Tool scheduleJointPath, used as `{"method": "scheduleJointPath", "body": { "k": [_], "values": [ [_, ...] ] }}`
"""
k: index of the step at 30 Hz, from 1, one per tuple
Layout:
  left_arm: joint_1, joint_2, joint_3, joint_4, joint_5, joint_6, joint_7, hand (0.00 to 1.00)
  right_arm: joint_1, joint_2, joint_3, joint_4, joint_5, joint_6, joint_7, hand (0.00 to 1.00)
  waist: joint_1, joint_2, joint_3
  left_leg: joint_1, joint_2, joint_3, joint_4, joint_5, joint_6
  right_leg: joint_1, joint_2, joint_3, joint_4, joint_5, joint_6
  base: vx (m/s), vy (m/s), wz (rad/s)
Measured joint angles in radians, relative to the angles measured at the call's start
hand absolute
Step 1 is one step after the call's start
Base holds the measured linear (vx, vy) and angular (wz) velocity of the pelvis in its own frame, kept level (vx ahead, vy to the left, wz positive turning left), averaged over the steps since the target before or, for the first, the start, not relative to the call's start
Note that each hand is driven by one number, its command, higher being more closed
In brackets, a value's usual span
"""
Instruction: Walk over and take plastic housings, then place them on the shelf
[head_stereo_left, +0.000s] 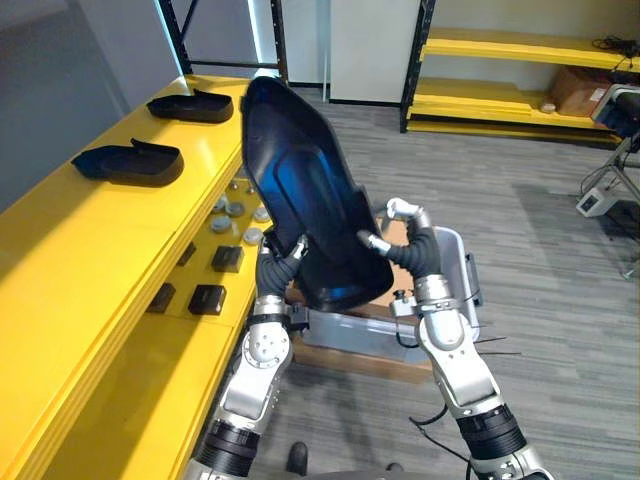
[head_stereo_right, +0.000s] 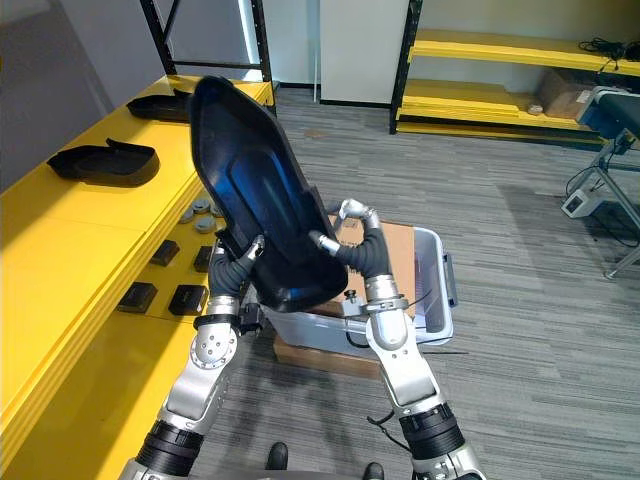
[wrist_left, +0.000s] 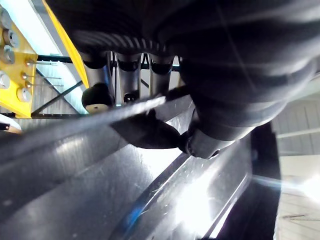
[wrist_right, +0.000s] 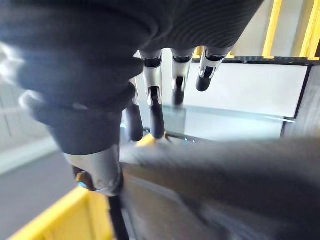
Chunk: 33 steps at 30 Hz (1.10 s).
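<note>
Here, both hands are holding a black housing (head_stereo_left: 310, 190) steeply tilted above a grey bin (head_stereo_left: 457, 262). The left hand (head_stereo_left: 283, 262) is pinching the housing's lower rim between thumb and fingers. The right hand (head_stereo_left: 405, 240) is gripping the opposite rim, with one digit lying on the glossy inner face. A yellow shelf (head_stereo_left: 90, 240) is running along the robot's left, and two shelved housings (head_stereo_left: 130, 160) (head_stereo_left: 192, 105) are lying on its top level, well apart from the held one.

1. A grey plank-patterned floor (head_stereo_left: 540, 330) covers the centre and right of the frame.
2. A long yellow shelf (head_stereo_left: 90, 260) runs down the left side.
3. A second yellow rack with black uprights (head_stereo_left: 490, 102) stands upper right, beside a pale wall panel (head_stereo_left: 375, 50).
</note>
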Motion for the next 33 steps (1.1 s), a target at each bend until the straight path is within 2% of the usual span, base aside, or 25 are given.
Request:
{"method": "scheduleJointPath", "body": {
  "k": [6,10,13,17,19,23,29,31,33],
  "values": [
    [0.07,-0.005,0.099,-0.067,0.035,0.008,0.002,1.0,0.058,0.002,-0.228,0.028,0.159,-0.036,-0.005,0.0,-0.002,0.0,0.0,-0.001,0.001,0.01,0.0,0.0,-0.001,0.002,0.0,0.003,-0.002,-0.001,-0.001,0.0,0.0,0.01],
    [0.11,-0.019,0.154,-0.137,0.043,0.002,0.003,1.0,0.122,0.002,-0.33,0.144,0.19,-0.045,-0.028,0.0,-0.017,0.0,0.0,0.0,0.002,0.012,0.0,-0.001,-0.001,0.002,-0.001,0.005,-0.003,-0.001,-0.001,0.0,0.0,0.0],
    [0.133,-0.024,0.189,-0.17,0.043,-0.002,0.003,1.0,0.191,0.001,-0.411,0.37,0.189,-0.028,-0.044,0.0,-0.022,0.0,-0.001,-0.001,0.004,0.014,0.0,-0.005,-0.007,0.002,0.001,0.011,-0.008,0.0,-0.001,0.0,-0.003,-0.03],
    [0.203,-0.039,0.194,-0.239,0.042,-0.017,-0.001,1.0,0.307,0.024,-0.509,0.693,0.192,0.039,-0.043,0.0,-0.023,0.013,-0.01,-0.008,0.004,0.012,0.0,-0.006,-0.006,0.003,0.003,0.013,-0.019,0.0,0.0,0.01,-0.001,0.01],
    [0.222,-0.041,0.191,-0.245,0.043,-0.028,-0.002,1.0,0.358,0.032,-0.512,0.82,0.192,0.049,-0.038,0.0,-0.022,0.019,-0.013,-0.005,0.006,0.011,0.0,-0.014,-0.012,0.005,0.005,0.017,-0.02,0.001,0.001,0.02,-0.006,-0.01],
    [0.254,-0.042,0.175,-0.245,0.042,-0.038,-0.047,1.0,0.425,0.065,-0.495,1.018,0.172,0.084,0.017,0.0,-0.023,0.019,-0.014,-0.002,0.015,0.008,0.0,-0.019,-0.012,0.022,0.015,0.01,-0.022,0.0,0.002,-0.02,-0.013,0.03],
    [0.296,-0.043,0.128,-0.245,0.025,-0.047,-0.089,1.0,0.458,0.071,-0.416,1.144,0.124,0.119,0.066,0.0,-0.022,0.014,-0.008,0.0,0.014,-0.032,0.001,-0.02,-0.01,0.052,0.017,-0.03,-0.027,-0.007,-0.001,-0.03,-0.019,0.24],
    [0.301,-0.046,0.115,-0.247,0.01,-0.048,-0.09,1.0,0.459,0.081,-0.385,1.156,0.12,0.123,0.068,0.0,-0.02,0.016,0.001,-0.002,0.002,-0.074,0.003,-0.019,-0.01,0.068,0.011,-0.084,0.001,-0.034,0.005,-0.04,-0.01,0.86],
    [0.301,-0.062,0.091,-0.284,0.0,-0.048,-0.097,1.0,0.451,0.075,-0.351,1.149,0.12,0.121,0.067,0.0,-0.021,0.019,0.038,-0.055,-0.024,-0.156,0.066,-0.021,-0.007,0.071,-0.021,-0.208,0.102,-0.097,0.015,-0.06,-0.018,1.56]
  ]
}}
